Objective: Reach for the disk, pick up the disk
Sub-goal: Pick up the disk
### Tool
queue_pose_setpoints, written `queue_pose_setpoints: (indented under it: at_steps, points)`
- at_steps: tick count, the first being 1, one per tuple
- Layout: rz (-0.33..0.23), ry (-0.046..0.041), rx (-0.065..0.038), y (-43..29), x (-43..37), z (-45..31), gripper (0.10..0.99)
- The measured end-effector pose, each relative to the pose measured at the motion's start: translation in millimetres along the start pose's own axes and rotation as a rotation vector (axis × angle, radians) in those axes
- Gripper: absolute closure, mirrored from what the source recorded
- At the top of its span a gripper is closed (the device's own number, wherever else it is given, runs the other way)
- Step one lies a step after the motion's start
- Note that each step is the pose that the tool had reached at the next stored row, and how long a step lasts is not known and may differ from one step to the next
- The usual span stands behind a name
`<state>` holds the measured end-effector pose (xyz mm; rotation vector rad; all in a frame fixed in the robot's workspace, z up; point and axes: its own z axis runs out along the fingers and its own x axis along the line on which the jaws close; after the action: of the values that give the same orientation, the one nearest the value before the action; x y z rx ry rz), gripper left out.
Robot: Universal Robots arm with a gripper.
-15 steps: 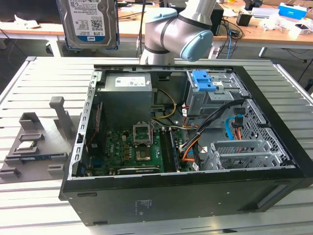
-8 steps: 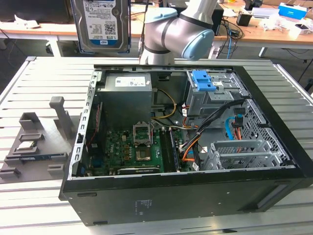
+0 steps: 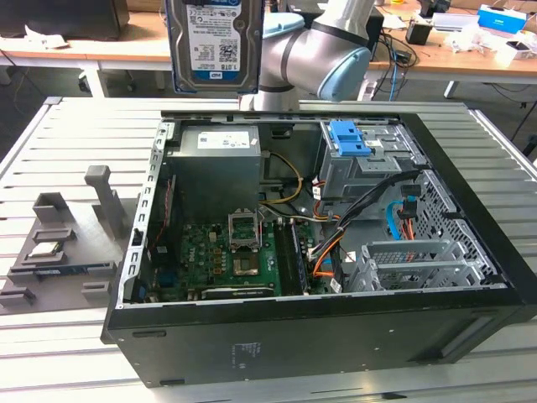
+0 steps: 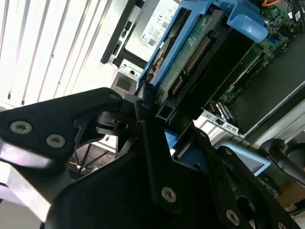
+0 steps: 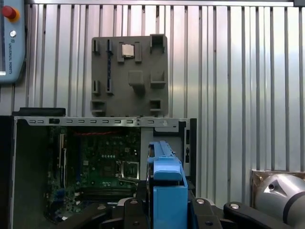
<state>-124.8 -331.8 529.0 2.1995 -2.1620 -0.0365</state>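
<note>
Disk (image 3: 211, 40) is up in the air, held on edge above the back wall of the open computer case (image 3: 336, 336), label side facing the exterior camera. It touches nothing below.

Gripper (image 5: 167, 212): I read the jaws as closed onto the disk. In the first wrist view the blue rail sits pinched between black fingers (image 5: 209, 214) on either side. The second wrist view shows the disk's green circuit-board face (image 4: 190, 57).

Inside the case: motherboard (image 3: 226, 252), power supply (image 3: 214, 138), blue bracket (image 3: 348, 138) on the drive cage.

Grey fixture tray (image 3: 59, 243) lies on the slatted table (image 3: 75, 126), at the exterior view's left, with a processor chip (image 3: 46, 250) seated in it.
</note>
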Motion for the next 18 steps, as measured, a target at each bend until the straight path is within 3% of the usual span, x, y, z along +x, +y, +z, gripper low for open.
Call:
queue_pose_setpoints:
  at_steps: [9, 18]
  points:
    - [0.0, 0.0052, 0.0, -39.6, 0.5, -1.4, 0.722]
    - [0.001, 0.0083, 0.0, -60.1, 0.8, -2.2, 0.722]
